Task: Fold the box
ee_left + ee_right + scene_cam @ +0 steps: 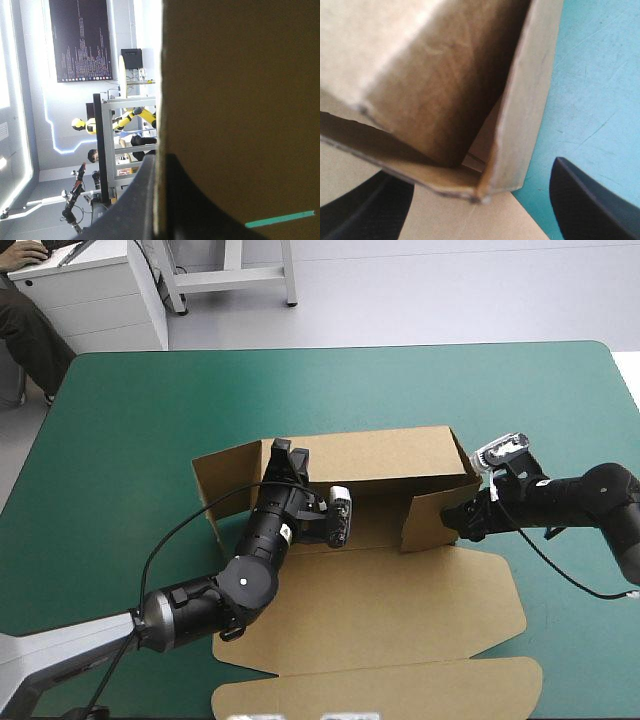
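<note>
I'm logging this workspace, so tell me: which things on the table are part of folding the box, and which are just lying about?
Part of the job:
- the box, brown, walls partly raised
- the left gripper, shut on a raised wall's top edge
- the right gripper, open around a side-wall corner

Just there:
- only the teal-green table cover

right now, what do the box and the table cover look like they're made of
The box looks like plain brown cardboard, matte: pale raw cut edges with some thickness, sharp creases. The teal-green cover seems a smooth mat, perhaps vinyl or rubber; fine scratches show up close, but that is a guess.
</note>
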`<state>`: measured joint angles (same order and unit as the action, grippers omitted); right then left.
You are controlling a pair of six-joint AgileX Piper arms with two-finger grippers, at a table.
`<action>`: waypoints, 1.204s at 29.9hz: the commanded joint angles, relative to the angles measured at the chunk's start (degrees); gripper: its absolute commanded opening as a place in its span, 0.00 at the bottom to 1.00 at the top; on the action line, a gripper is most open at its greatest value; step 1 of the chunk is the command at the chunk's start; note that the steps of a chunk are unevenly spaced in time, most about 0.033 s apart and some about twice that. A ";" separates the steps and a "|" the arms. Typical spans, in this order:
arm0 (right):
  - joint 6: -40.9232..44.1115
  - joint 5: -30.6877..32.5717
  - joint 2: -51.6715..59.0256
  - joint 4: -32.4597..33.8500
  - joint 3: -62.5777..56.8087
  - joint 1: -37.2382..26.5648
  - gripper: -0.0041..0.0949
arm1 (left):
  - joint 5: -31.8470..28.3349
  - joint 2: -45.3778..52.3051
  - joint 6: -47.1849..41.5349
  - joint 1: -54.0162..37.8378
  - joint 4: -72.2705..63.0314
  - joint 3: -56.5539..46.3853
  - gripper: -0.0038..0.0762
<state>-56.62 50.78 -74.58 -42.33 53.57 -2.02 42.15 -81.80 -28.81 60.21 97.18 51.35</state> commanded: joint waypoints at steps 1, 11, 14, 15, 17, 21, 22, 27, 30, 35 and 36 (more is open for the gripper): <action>-1.08 -2.53 1.86 -3.82 0.15 0.18 0.74 | 1.87 1.93 -0.90 0.32 6.11 1.84 0.04; 1.30 -25.24 2.99 -6.28 -10.57 11.82 0.70 | 2.09 1.93 -0.68 0.32 5.98 1.84 0.04; 2.01 -32.16 3.63 -8.16 -12.54 14.63 0.70 | 1.91 1.93 -0.68 0.32 5.98 1.84 0.04; 2.01 -34.45 4.09 -8.59 -13.18 15.36 0.70 | 1.80 1.93 -0.68 0.32 5.98 1.84 0.04; 2.01 -38.17 4.34 -8.80 -13.73 17.28 0.70 | 1.80 1.93 -0.79 0.32 5.98 1.84 0.04; 2.01 -45.30 4.43 -10.45 -13.83 21.02 0.70 | 1.80 1.93 -0.79 0.32 5.98 1.84 0.04; 2.01 -47.08 4.43 -11.08 -13.83 21.79 0.70 | 1.80 1.93 -0.79 0.32 5.98 1.84 0.04; 3.24 -52.14 4.43 -11.65 -13.97 23.77 0.69 | 1.80 1.93 -0.79 0.32 5.98 1.84 0.04; 3.24 -53.12 4.43 -11.80 -13.97 24.05 0.59 | 1.80 1.93 -0.79 0.32 5.98 1.84 0.04; 3.24 -53.12 4.43 -11.80 -13.97 24.05 0.09 | 1.80 1.93 -0.79 0.32 5.98 1.84 0.04; 3.09 -53.12 4.43 -11.80 -13.97 24.05 0.02 | 1.80 1.93 -0.79 0.32 5.98 1.84 0.04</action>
<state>-53.32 -0.95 -71.75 -53.81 38.17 21.83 42.22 -81.80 -28.95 60.21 97.22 51.35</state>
